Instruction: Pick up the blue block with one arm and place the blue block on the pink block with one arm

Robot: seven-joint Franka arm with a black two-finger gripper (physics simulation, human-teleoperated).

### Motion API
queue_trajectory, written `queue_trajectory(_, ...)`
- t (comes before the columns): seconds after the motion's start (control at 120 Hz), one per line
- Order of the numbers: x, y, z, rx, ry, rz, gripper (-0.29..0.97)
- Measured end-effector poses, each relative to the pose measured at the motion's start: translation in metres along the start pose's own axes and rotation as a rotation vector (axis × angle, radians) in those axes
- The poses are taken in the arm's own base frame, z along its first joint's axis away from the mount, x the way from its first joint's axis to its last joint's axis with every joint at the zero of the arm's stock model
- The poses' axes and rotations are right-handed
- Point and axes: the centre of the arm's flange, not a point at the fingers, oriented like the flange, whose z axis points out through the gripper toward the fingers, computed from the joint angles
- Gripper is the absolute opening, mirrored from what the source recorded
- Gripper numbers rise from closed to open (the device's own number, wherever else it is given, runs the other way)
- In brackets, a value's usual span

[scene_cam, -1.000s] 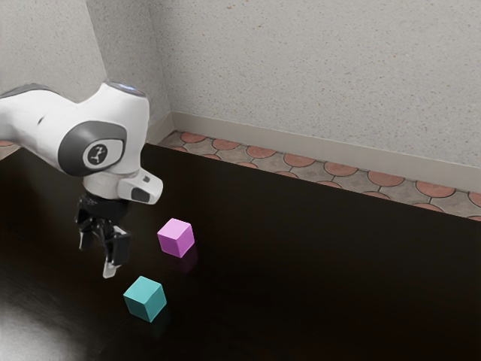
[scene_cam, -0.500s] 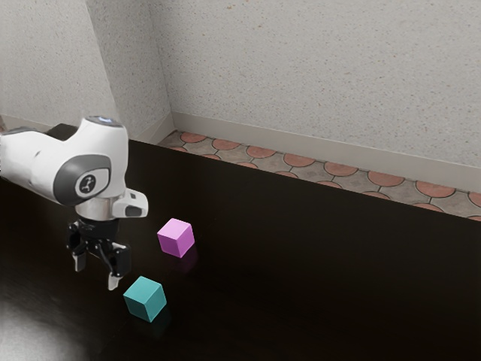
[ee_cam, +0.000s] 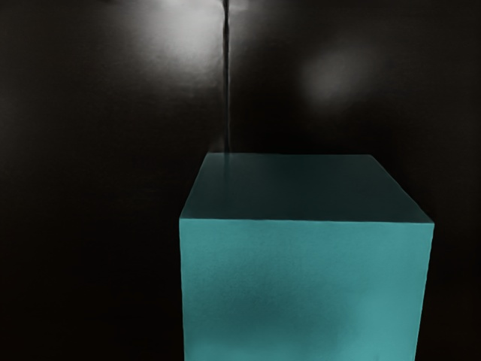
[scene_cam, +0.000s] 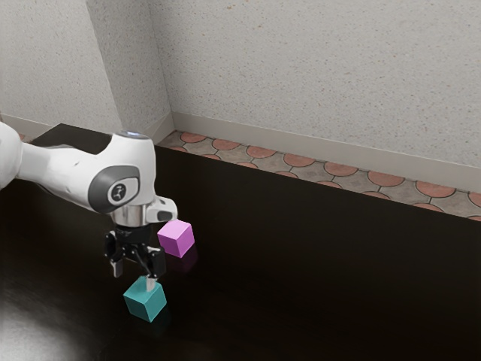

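I see a dark, glossy table (scene_cam: 316, 248), almost black, with soft light reflections on its top. Two cubes stand flat on it, near each other but not touching: the blue block (scene_cam: 144, 298), rather teal, and the pink block (scene_cam: 176, 238) beyond it.

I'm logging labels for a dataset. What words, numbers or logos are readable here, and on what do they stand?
There are no readable words or numbers.
Grey joint cap on the arm: a small white mark, too small to read.
Blue block: plain faces, no text.
Pink block: plain faces, no text.
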Motion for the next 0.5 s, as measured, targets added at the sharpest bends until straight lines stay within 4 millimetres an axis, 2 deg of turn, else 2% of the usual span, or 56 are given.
queue_trajectory(0.108, 0.012, 0.001, 0.008, -0.018, -0.003, -0.005, 0.68)
queue_trajectory(0.258, 0.015, 0.020, 0.018, -0.017, -0.008, 0.015, 0.68)
queue_trajectory(0.5, 0.021, 0.017, 0.039, -0.039, -0.032, -0.011, 0.68)
